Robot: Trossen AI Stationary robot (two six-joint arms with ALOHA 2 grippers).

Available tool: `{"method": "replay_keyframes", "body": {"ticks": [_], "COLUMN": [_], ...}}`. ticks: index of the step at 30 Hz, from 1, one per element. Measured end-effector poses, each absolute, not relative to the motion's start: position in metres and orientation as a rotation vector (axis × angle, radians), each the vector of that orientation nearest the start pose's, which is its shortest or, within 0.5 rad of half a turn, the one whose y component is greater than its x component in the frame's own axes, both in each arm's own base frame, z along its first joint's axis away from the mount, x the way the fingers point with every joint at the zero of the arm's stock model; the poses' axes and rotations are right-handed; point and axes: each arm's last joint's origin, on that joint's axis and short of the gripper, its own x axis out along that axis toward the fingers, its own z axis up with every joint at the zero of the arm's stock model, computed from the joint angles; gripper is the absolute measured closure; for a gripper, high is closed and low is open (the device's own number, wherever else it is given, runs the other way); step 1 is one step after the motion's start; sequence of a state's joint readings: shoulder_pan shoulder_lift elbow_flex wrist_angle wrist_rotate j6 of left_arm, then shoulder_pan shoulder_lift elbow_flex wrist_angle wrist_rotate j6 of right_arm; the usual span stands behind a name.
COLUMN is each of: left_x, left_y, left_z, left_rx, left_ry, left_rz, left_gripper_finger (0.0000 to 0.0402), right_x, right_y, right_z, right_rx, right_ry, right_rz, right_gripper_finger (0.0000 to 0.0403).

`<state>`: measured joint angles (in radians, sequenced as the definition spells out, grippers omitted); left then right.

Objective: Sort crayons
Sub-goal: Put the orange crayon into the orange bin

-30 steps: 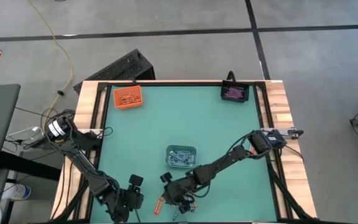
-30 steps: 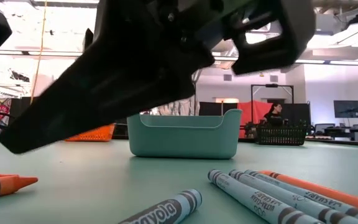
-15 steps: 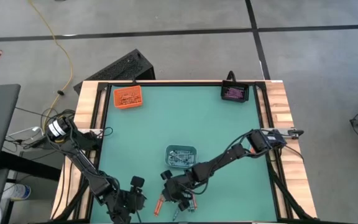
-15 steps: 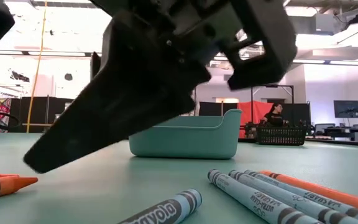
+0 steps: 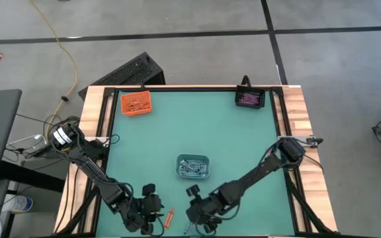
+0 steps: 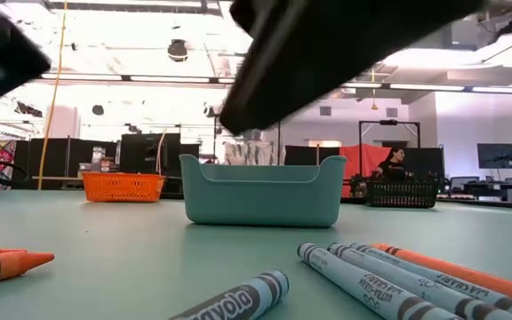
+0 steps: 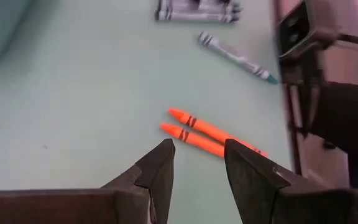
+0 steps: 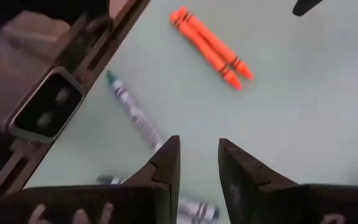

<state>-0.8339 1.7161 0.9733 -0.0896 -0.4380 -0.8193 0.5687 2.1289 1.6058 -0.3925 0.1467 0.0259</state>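
**Both end effectors empty above loose crayons at the bench's near edge**

An orange tray (image 5: 136, 104) sits at the far left corner of the green bench (image 5: 177, 132). Nearer the front, the left end effector (image 7: 197, 165) hangs above the bench surface with its fingers (image 7: 157, 171) parted by a narrow gap and nothing between them. Just past its fingertips lie two orange crayons (image 7: 207, 132), side by side and touching, flat on the bench. Beyond them rests a single grey-blue crayon (image 7: 235, 58), and farther on a tight row of grey-blue crayons (image 7: 194, 11).

At mid-bench stands a light blue-grey tray (image 5: 193, 166) holding a number of grey-blue crayons. The low view shows this tray upright, with several grey-blue crayons (image 6: 363, 280) and some orange ones (image 6: 443, 271) lying in front of it.

The right end effector (image 8: 197, 168) hovers at the near edge, close beside the left one, its fingers likewise a little apart and gripping nothing. A black tray (image 5: 249, 98) with purple-pink crayons occupies the far right corner.
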Motion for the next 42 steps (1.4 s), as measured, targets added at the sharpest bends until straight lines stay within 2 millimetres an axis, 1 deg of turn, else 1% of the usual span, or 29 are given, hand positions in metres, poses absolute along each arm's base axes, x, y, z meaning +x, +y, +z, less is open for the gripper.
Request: {"method": "replay_keyframes", "body": {"ticks": [6, 10, 14, 17, 21, 27, 32, 35, 39, 42], "left_x": [0.249, 0.251, 0.254, 0.255, 0.264, 0.275, 0.282, 0.283, 0.279, 0.276], "left_y": [-0.245, -0.245, -0.246, -0.247, -0.256, -0.267, -0.274, -0.274, -0.270, -0.268], "left_z": [0.149, 0.148, 0.151, 0.145, 0.136, 0.134, 0.130, 0.127, 0.124, 0.123], "left_rx": [-0.381, -0.423, -0.453, -0.467, -0.433, -0.272, -0.213, -0.200, -0.162, -0.123], "left_ry": [0.830, 0.782, 0.746, 0.756, 0.789, 0.895, 0.932, 0.945, 0.987, 1.014], "left_rz": [-0.008, 0.037, 0.035, 0.054, 0.070, 0.167, 0.191, 0.200, 0.234, 0.241], "left_gripper_finger": [0.0271, 0.0271, 0.0271, 0.0271, 0.0271, 0.0272, 0.0272, 0.0272, 0.0276, 0.0303], "right_x": [0.371, 0.364, 0.360, 0.358, 0.357, 0.355, 0.352, 0.351, 0.348, 0.346], "right_y": [0.259, 0.267, 0.271, 0.273, 0.274, 0.276, 0.280, 0.281, 0.285, 0.287], "right_z": [0.192, 0.190, 0.190, 0.190, 0.190, 0.189, 0.189, 0.189, 0.189, 0.190], "right_rx": [-0.335, -0.341, -0.327, -0.330, -0.339, -0.323, -0.319, -0.312, -0.309, -0.310], "right_ry": [0.872, 0.885, 0.891, 0.891, 0.891, 0.899, 0.896, 0.894, 0.892, 0.889], "right_rz": [0.320, 0.308, 0.306, 0.305, 0.293, 0.288, 0.291, 0.289, 0.292, 0.290], "right_gripper_finger": [0.0302, 0.0302, 0.0302, 0.0302, 0.0302, 0.0302, 0.0302, 0.0302, 0.0302, 0.0302]}}
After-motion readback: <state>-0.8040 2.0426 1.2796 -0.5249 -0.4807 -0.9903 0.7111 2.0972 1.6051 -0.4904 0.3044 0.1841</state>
